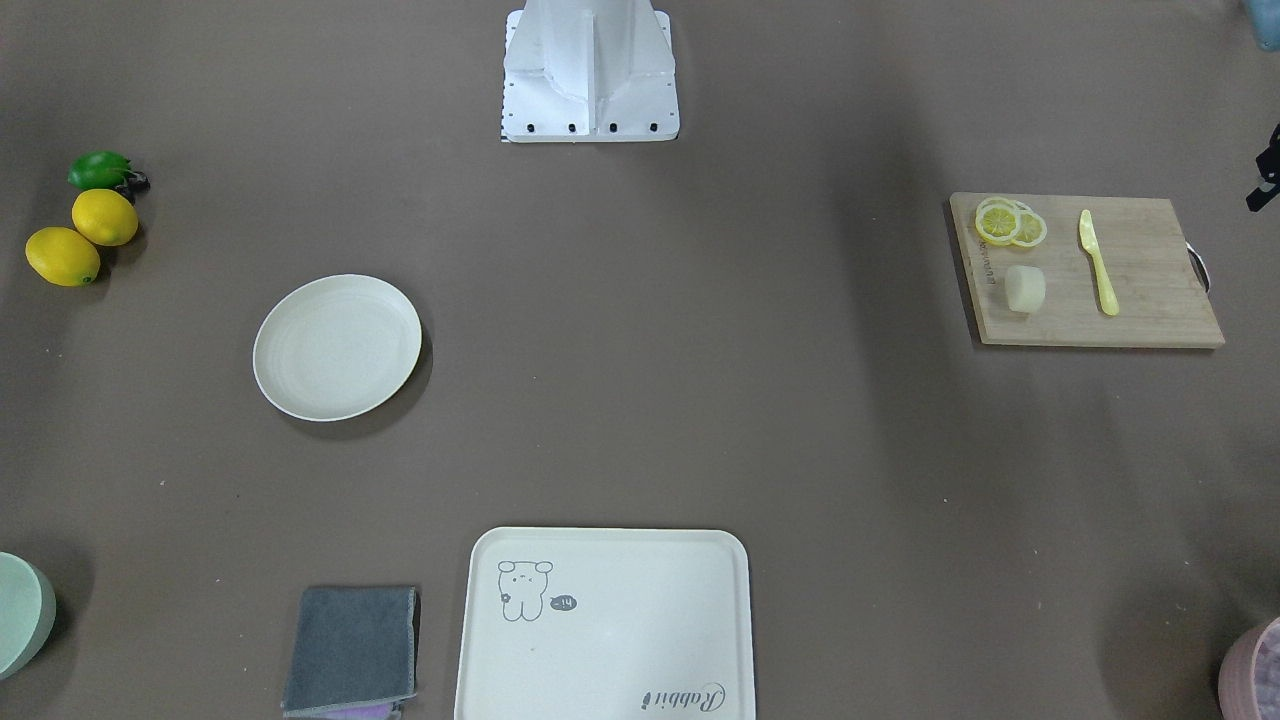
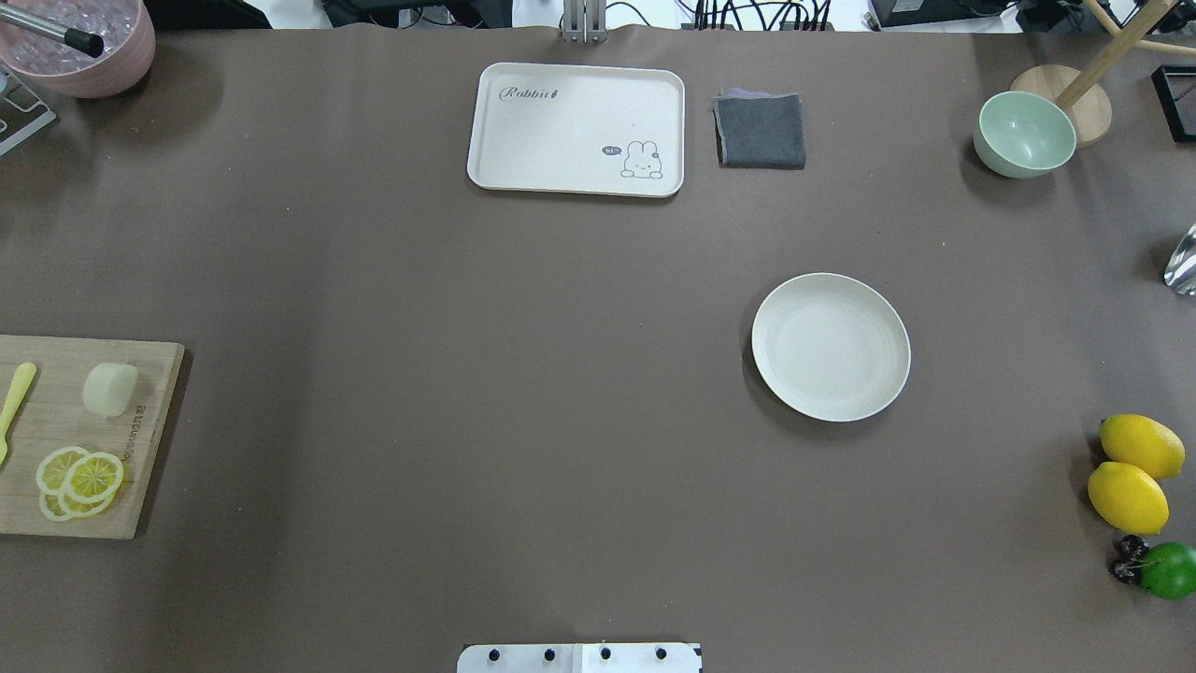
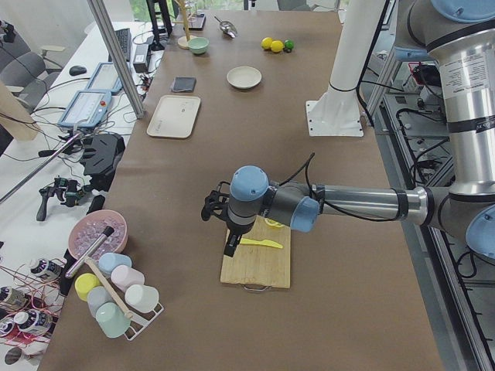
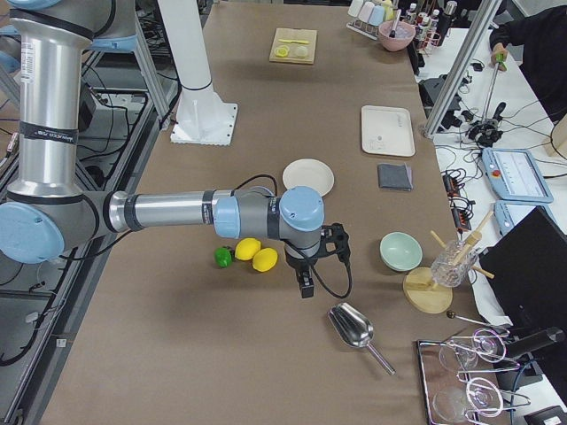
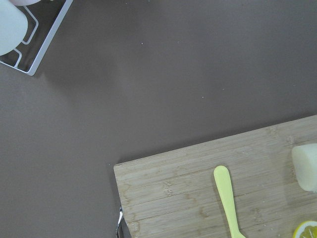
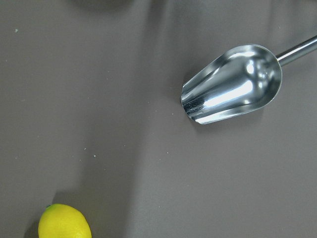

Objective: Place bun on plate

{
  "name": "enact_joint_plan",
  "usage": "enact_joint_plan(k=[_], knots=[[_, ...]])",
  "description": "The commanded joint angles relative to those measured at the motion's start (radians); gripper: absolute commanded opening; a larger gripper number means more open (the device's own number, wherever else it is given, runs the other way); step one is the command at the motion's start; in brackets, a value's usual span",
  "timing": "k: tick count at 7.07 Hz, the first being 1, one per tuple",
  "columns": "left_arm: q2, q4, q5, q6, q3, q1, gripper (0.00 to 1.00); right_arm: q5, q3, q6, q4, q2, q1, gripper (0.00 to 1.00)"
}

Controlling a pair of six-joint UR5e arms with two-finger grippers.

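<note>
A wooden cutting board (image 2: 140, 449) lies at the desk's left edge. The bun (image 2: 110, 388) rests on it, beside lemon slices (image 2: 79, 481). The left end effector (image 3: 230, 247) hangs over that board; I cannot tell how far open it is. The plate (image 2: 831, 347) sits right of centre, well apart from the bun. The right end effector (image 4: 306, 288) hangs near the right-edge lemons (image 2: 1128, 496); I cannot tell its opening either.
</note>
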Motion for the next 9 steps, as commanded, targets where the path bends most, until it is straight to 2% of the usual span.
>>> enact_joint_plan(k=[1, 4, 9], knots=[[0.001, -0.003, 0.000, 0.000, 0.002, 0.007, 0.98, -0.002, 0.001, -0.021, -0.016, 0.005, 0.010, 1.00], [0.030, -0.051, -0.002, -0.009, 0.015, 0.010, 0.98, -0.005, 0.003, -0.017, -0.015, 0.004, 0.010, 1.00], [0.016, -0.053, -0.012, -0.009, 0.026, 0.010, 0.97, 0.014, 0.009, -0.014, -0.005, -0.010, 0.008, 1.00]])
